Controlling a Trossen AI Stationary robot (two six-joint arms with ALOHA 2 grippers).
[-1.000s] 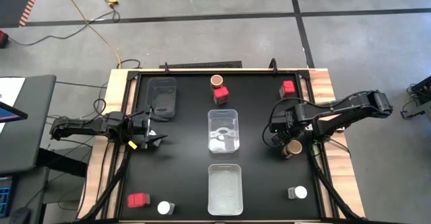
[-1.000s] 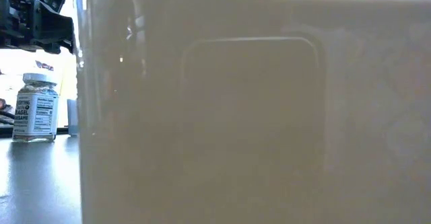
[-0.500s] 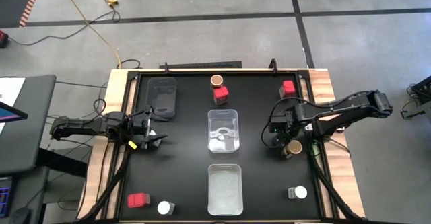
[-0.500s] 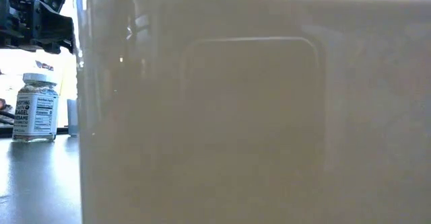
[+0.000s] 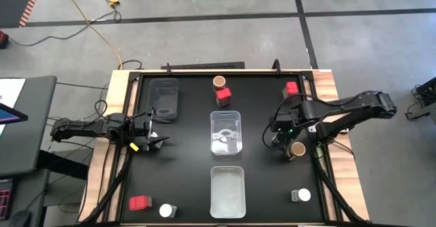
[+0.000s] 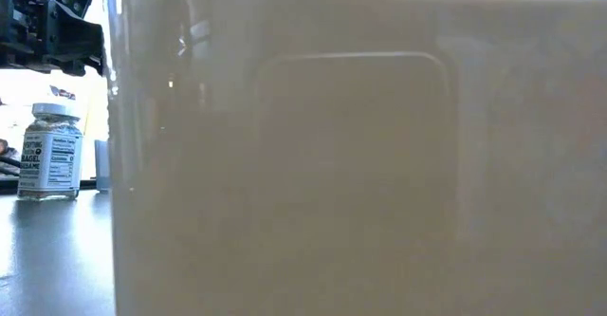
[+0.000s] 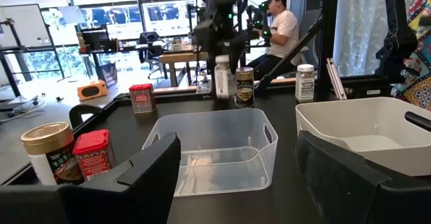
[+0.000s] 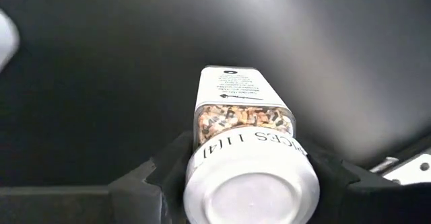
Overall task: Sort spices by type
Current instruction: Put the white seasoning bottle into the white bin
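My right gripper (image 5: 280, 141) is at the table's right middle, shut on a white-lidded spice jar (image 8: 242, 116), just left of a brown-topped jar (image 5: 298, 149). The left wrist view shows that held jar (image 7: 221, 76) beside the brown-topped one (image 7: 244, 87). My left gripper (image 5: 155, 135) waits open at the left middle. A brown-topped jar (image 5: 219, 82) and two red boxes (image 5: 223, 94) (image 5: 291, 88) stand at the far side. A red box (image 5: 139, 202) and a white-lidded jar (image 5: 165, 210) stand near left, and another white-lidded jar (image 5: 301, 195) near right. My right gripper pinches the white-lidded jar between its two fingers (image 8: 158, 177), just below the lid (image 8: 250, 187). The fingers come from above, pointing down along the jar. The jar hangs upright under the gripper and, in the left wrist view, its base (image 7: 221, 96) looks lifted off the table.
Two clear tubs sit on the table's midline, one at the centre (image 5: 226, 131) and one at the near edge (image 5: 227, 191). A dark grey tray (image 5: 163, 99) lies far left. The near tub's wall (image 6: 360, 164) fills most of the low view. A person (image 7: 279, 29) sits beyond the table.
My right gripper has shifted a little toward the table's left, away from the brown-topped jar, taking the white-lidded jar with it.
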